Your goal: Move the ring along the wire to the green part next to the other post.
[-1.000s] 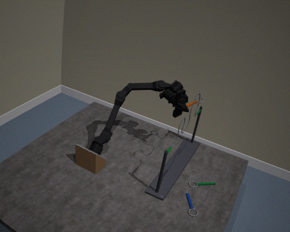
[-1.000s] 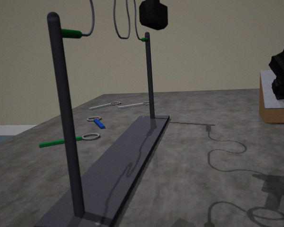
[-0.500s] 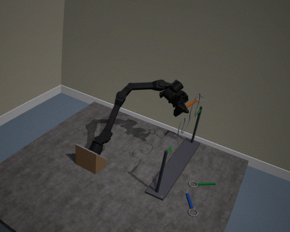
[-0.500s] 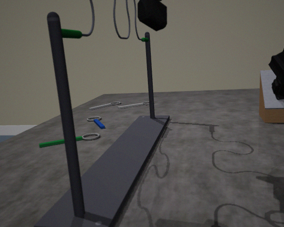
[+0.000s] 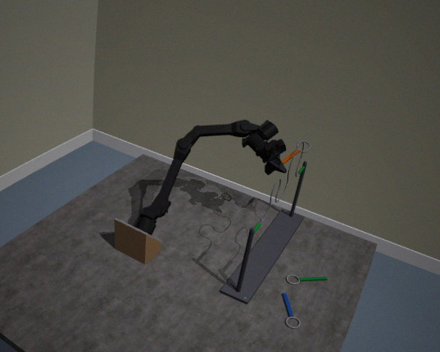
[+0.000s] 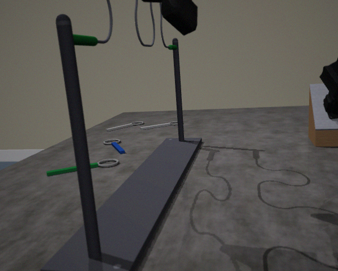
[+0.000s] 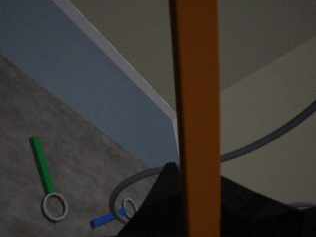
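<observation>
My gripper (image 5: pixel 283 166) (image 7: pixel 178 171) is shut on the orange handle (image 5: pixel 290 156) (image 7: pixel 200 99), high above the base plate. The handle slants up to the ring (image 5: pixel 309 146), which is around the top of the high wire bend near the far post (image 5: pixel 297 193) in the top view. Whether the ring touches the grey wire (image 6: pixel 110 20) (image 7: pixel 250 151) cannot be told. One green part (image 5: pixel 301 169) (image 6: pixel 84 39) is at that far post, below the ring. The other green part (image 5: pixel 256 227) (image 6: pixel 172 47) is at the other post (image 5: pixel 245 261) (image 6: pixel 178 96). The ring is outside the exterior view and the wrist view.
The base plate (image 5: pixel 267 246) (image 6: pixel 145 189) carries both posts. A green-handled ring (image 5: pixel 312 278) (image 6: pixel 56 171) and a blue-handled ring (image 5: pixel 287 304) (image 6: pixel 118 147) lie beyond it on the table. Two pale-handled rings lie farther off in the exterior view. Wire bends hang beside and below my gripper.
</observation>
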### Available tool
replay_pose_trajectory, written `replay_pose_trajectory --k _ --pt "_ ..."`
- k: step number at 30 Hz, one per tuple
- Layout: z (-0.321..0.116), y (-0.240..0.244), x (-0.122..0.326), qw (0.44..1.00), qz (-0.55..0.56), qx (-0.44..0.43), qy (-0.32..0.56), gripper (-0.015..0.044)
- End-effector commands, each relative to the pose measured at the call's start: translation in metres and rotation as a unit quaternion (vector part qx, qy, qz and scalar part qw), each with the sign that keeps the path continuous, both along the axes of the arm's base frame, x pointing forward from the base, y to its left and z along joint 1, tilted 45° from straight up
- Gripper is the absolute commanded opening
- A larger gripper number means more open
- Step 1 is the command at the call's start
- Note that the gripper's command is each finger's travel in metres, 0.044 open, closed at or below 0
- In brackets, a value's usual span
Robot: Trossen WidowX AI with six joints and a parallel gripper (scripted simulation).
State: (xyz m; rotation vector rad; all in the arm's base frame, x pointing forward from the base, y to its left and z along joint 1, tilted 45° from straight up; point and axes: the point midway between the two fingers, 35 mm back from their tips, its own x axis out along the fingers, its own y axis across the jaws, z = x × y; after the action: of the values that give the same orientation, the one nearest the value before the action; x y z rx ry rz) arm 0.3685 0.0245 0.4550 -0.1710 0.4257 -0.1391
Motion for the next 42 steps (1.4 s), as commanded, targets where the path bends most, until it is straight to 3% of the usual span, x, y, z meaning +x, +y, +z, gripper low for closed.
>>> replay_pose_trajectory --k 1,42 --pt "0.002 0.001 -0.001 1.000 0.001 0.027 -0.006 -0.0150" --pt "0.003 0.022 0.002 0.959 0.016 0.280 -0.038 -0.0150"
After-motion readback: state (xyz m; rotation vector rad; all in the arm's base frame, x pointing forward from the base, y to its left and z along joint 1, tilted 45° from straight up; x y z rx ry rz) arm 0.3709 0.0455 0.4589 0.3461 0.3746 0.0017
